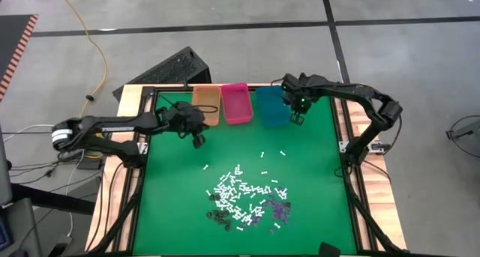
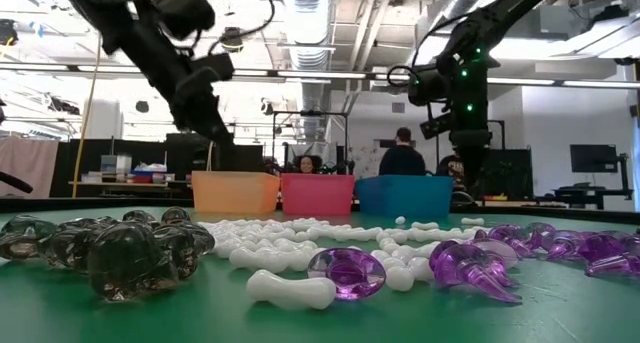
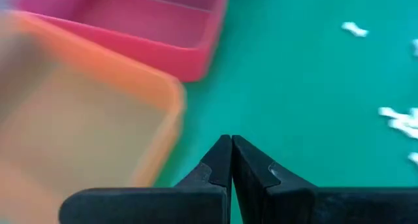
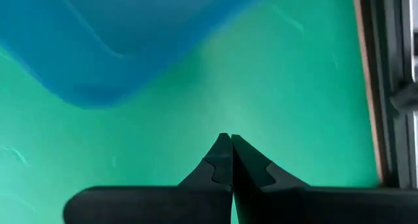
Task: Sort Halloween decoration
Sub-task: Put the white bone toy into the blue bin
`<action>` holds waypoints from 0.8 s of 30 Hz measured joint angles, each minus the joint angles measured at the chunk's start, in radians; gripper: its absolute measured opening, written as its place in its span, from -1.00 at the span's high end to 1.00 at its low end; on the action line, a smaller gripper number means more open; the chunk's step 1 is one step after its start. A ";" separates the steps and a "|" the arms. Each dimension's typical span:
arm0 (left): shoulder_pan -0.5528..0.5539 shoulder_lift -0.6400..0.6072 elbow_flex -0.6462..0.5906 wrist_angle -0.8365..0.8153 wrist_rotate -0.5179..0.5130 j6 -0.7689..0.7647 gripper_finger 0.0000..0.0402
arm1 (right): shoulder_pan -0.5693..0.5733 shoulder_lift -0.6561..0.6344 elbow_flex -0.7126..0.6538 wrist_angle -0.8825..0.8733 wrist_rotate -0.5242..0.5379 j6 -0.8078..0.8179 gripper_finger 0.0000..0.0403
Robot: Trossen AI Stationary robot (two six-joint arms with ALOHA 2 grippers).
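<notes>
Green table [image 1: 315,174], three bins [image 1: 234,103] (contents unseen)

Overhead, table-level and 2 wrist views, all sharing the green mat [image 1: 315,174].

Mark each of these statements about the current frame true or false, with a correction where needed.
1. Three bins stand in a row at the table's far edge: orange bin, pink bin, teal bin. True.
2. The left end effector grips a white piece. False: it is shut with nothing between its fingers, near the orange bin.
3. The right end effector is shut beside the teal bin. True.
4. All the decoration pieces are already in the bins. False: the white pieces, purple pieces and dark pieces lie on the green mat.
5. The pink bin holds purple pieces. False: it looks empty.
</notes>
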 joint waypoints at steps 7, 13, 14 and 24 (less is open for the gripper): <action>0.005 -0.151 0.018 -0.126 -0.145 -0.012 1.00 | 0.064 0.000 0.000 0.145 -0.077 -0.060 0.90; 0.005 -0.186 0.017 -0.183 -0.171 -0.029 1.00 | 0.102 0.003 0.000 0.240 -0.111 -0.089 0.90; 0.004 -0.186 0.017 -0.190 -0.175 -0.032 1.00 | 0.103 0.003 0.000 0.258 -0.110 -0.091 0.90; 0.025 -0.185 0.017 -0.302 -0.407 -0.019 1.00 | 0.077 -0.003 0.000 0.398 -0.106 -0.112 0.90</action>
